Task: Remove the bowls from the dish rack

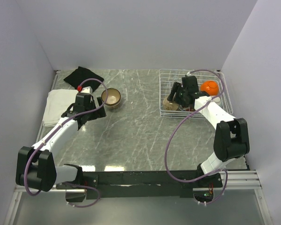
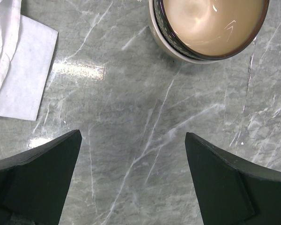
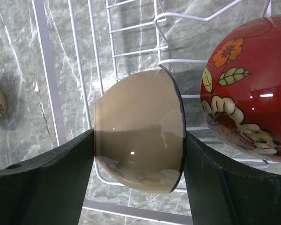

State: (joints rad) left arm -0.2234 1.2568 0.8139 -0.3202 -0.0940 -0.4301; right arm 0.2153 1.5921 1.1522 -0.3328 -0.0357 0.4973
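Right pincer [image 3: 139, 143] is pinching the tan bowl [image 3: 136, 117], standing on edge in the dish rack [image 1: 171, 82] beside the red floral bowl [image 3: 246, 84]. Next, I'd say: lifting it straight clear of the prongs. Left pincer [image 2: 133, 140] is hanging spread over the counter [image 2: 131, 84].

1. A grey marbled table [image 1: 145, 126] carries everything.
2. A white wire dish rack [image 1: 166, 77] stands at its far right corner.
3. A tan bowl [image 1: 111, 97] sits upright, left of centre.
4. A folded white cloth [image 1: 54, 105] lies along the left edge, with a black cloth [image 1: 84, 76] just beyond it towards the far left corner.
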